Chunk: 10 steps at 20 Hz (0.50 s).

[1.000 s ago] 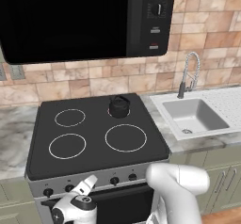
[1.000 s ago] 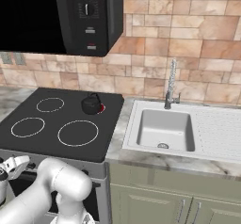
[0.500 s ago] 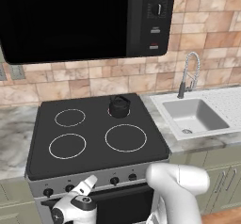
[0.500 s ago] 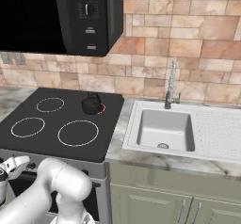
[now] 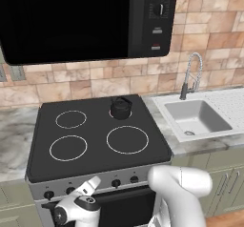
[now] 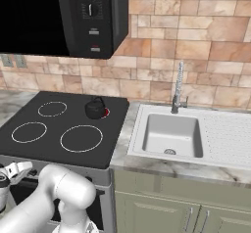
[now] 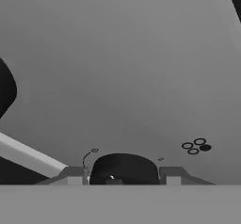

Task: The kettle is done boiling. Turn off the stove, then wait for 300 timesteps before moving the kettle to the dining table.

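Here, at the far left of the left base view, the grey-white veined marble desk [image 5: 12, 140] meets the black flat glass stove [image 5: 95, 140], whose four white ring burners sit above a grey steel front carrying a row of black knobs. Low against that front, the white two-finger hand [image 5: 90, 185] reaches one of the black round knobs [image 7: 123, 169]; in the hand view that knob sits between the two dark finger tips, which stand on either side of it, apparently pinching it, though actual contact cannot be made out. On the rear right burner stands the small squat round black kettle [image 5: 120, 108] with its arched handle and knobbed lid, upright, and in the right base view a red glow shows just beside its base. Above the cooktop hangs the large black microwave [image 5: 86, 16] against the tan stone-tile wall. Further right, a grey rectangular sink [image 5: 198, 118] is set into the desk, with a steel spring-neck tap [image 5: 190, 76] standing behind it, and pale green cabinet doors [image 6: 191, 212] run below.
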Motion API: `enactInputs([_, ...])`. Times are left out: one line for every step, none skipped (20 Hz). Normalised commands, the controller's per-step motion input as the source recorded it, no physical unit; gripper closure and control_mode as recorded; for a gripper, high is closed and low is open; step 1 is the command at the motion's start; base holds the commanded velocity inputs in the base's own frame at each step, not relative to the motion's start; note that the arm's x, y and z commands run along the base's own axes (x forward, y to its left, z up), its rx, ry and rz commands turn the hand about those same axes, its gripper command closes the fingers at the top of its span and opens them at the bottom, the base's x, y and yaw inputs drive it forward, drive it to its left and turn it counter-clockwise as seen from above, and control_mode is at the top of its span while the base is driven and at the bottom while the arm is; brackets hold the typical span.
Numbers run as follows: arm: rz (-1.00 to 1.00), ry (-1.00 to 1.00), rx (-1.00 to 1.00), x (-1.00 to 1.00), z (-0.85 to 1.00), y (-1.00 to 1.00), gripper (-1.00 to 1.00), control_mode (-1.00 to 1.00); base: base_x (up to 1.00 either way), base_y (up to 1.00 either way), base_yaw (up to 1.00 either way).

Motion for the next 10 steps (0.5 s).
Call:
enactInputs([-0.09,0.00,0.20,0.00,-0.02,-0.29,1.00,-1.00,0.00,0.00,0.00])
enactInputs([-0.09,0.01,0.21,0.00,-0.02,-0.31,1.00,-1.00,0.00,0.00,0.00])
enactInputs([-0.09,0.00,0.23,0.00,-0.01,-0.32,1.00,-1.00,0.00,0.00,0.00])
enactInputs([-0.09,0.00,0.24,0.00,-0.02,-0.35,1.00,-1.00,0.00,0.00,0.00])
enactInputs([-0.09,0.00,0.24,0.00,-0.03,-0.35,1.00,-1.00,0.00,0.00,0.00])
enactInputs([-0.09,0.00,0.23,0.00,-0.05,-0.36,1.00,-1.00,0.00,0.00,0.00])
enactInputs([-0.08,0.00,0.22,0.00,-0.05,-0.35,1.00,-1.00,0.00,0.00,0.00])
enactInputs([-0.08,0.00,0.23,0.00,-0.05,-0.36,1.00,-1.00,0.00,0.00,0.00])
enactInputs([-0.08,0.00,0.24,0.00,-0.05,-0.37,1.00,-1.00,0.00,0.00,0.00])
enactInputs([-0.08,0.00,0.23,0.00,-0.05,-0.37,1.00,-1.00,0.00,0.00,0.00])
